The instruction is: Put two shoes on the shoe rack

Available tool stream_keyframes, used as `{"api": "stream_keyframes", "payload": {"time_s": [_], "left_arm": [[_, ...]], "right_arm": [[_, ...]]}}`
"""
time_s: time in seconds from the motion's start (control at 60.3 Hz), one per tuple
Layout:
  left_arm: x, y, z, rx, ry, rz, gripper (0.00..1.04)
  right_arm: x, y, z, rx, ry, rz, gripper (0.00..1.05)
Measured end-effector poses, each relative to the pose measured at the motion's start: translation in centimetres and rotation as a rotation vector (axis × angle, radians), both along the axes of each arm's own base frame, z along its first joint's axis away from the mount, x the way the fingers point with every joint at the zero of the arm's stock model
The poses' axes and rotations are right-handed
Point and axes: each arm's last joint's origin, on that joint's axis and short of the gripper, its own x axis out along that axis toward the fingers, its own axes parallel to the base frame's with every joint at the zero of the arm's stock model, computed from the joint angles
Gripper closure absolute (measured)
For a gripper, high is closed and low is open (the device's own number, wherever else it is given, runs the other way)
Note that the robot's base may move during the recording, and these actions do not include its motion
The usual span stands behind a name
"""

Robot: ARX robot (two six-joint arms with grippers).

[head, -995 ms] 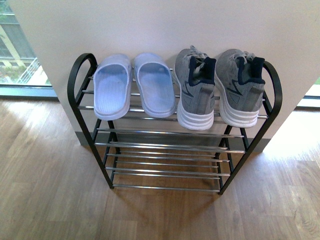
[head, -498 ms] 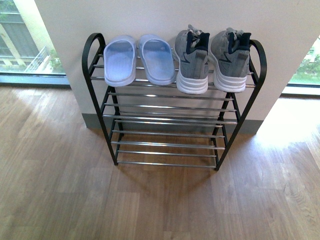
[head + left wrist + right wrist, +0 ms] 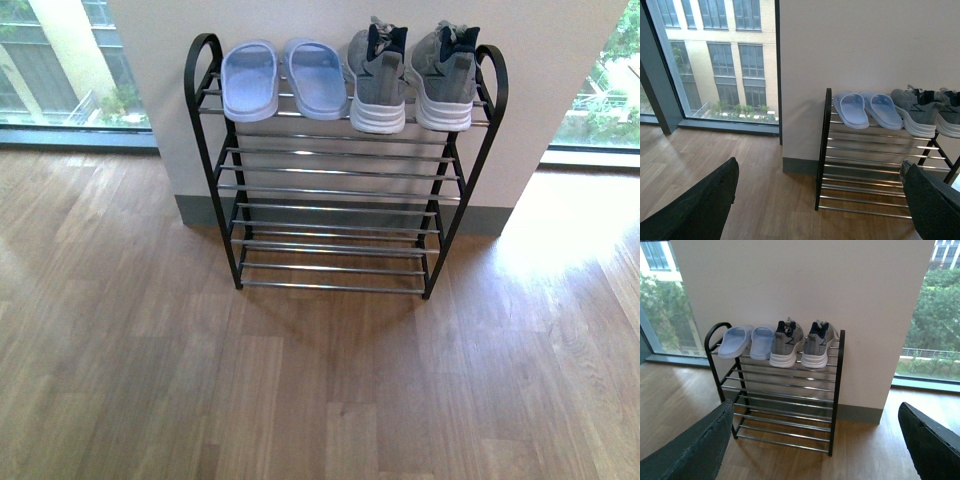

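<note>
Left gripper (image 3: 815, 200) and right gripper (image 3: 815, 445) spread wide, grasping nothing. Well ahead of both, on top tier of shoe rack (image 3: 215, 110): grey sneakers (image 3: 410, 68) just beside pale blue slides (image 3: 283, 75).

Shoe rack (image 3: 214, 150): black frame, smooth with a slight sheen; the cross bars look like polished chrome metal and catch bright reflections. Grey sneakers (image 3: 410, 65): matt knit cloth uppers, smooth white soles, dark navy lining. Pale blue slides (image 3: 282, 75): smooth moulded material with a finely textured footbed. Floor (image 3: 320, 390): wood-grain planks, satin finish. Wall (image 3: 330, 20): matt paint. Fingers (image 3: 700, 210): black, matt.
</note>
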Motion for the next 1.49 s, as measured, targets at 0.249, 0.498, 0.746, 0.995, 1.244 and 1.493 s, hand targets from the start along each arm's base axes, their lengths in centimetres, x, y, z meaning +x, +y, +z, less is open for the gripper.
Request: {"api": "stream_keyframes", "payload": {"time_s": [0.249,0.498,0.746,0.995,1.244,1.493], "left_arm": [[0.00,0.00,0.00,0.000,0.000,0.000,0.09],[0.00,0.00,0.00,0.000,0.000,0.000,0.09],[0.00,0.00,0.00,0.000,0.000,0.000,0.09],[0.00,0.00,0.00,0.000,0.000,0.000,0.09],[0.00,0.00,0.00,0.000,0.000,0.000,0.09],[0.00,0.00,0.00,0.000,0.000,0.000,0.09]], "right_arm": [[0.00,0.00,0.00,0.000,0.000,0.000,0.09],[0.00,0.00,0.00,0.000,0.000,0.000,0.09],[-0.01,0.00,0.01,0.000,-0.002,0.000,0.09],[-0.01,0.00,0.01,0.000,-0.002,0.000,0.09],[-0.01,0.00,0.01,0.000,-0.002,0.000,0.09],[-0.01,0.00,0.01,0.000,-0.002,0.000,0.09]]}}
